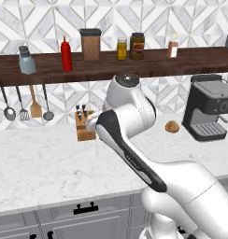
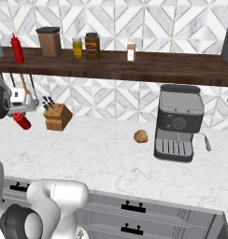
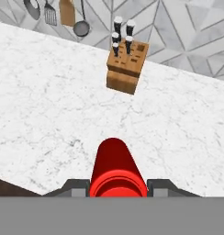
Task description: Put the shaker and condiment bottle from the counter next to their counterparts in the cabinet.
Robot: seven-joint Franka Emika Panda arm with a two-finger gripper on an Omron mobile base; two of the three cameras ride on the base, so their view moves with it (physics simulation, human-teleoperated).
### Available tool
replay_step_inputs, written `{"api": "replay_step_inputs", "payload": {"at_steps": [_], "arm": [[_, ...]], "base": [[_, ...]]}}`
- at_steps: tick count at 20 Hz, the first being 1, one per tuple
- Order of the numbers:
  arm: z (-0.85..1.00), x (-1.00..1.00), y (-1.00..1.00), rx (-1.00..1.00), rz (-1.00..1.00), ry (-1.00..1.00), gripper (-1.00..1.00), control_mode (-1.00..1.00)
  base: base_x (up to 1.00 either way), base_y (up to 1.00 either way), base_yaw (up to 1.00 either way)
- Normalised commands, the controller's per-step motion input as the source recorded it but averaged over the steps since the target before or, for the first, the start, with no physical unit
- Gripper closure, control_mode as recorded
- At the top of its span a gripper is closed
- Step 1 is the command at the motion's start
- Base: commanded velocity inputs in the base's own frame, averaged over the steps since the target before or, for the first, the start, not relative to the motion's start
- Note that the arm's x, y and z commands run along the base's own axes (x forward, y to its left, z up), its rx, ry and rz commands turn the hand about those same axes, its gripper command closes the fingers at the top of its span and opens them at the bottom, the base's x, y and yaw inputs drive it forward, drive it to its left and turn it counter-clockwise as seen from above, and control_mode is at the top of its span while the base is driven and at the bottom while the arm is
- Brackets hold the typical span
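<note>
Clearly glossy cylindrical red condiment bottle [image 3: 114, 170]

At the left edge the claw [image 2: 18, 113] holds a red condiment bottle [image 2: 22, 121], tilted, above the white marble desk [image 2: 102, 163]. Knife block [image 2: 57, 116] just right of it. Brown round item [image 2: 140, 136] sits beside the espresso machine [image 2: 178, 123]. Dark shelf [image 2: 148, 65] carries a matching red bottle [image 2: 17, 48], brown canister [image 2: 49, 42], jars.
</note>
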Motion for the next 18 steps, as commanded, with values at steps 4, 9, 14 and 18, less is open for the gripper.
{"api": "replay_step_inputs", "payload": {"at_steps": [4, 9, 14, 18], "arm": [[1.0, 0.0, 0.0, 0.19, 0.0, -0.04, 1.0, -1.0], [1.0, 0.0, 0.0, 0.2, 0.0, 0.0, 1.0, -1.0], [0.61, -0.06, -0.02, 0.12, 0.0, -0.09, 1.0, -1.0], [0.56, 0.0, 0.01, -0.02, 0.0, 0.01, 1.0, -1.0]], "base": [[0.0, 0.0, 0.0], [0.0, 0.0, 0.0], [0.0, 0.0, 0.0], [0.0, 0.0, 0.0]]}}
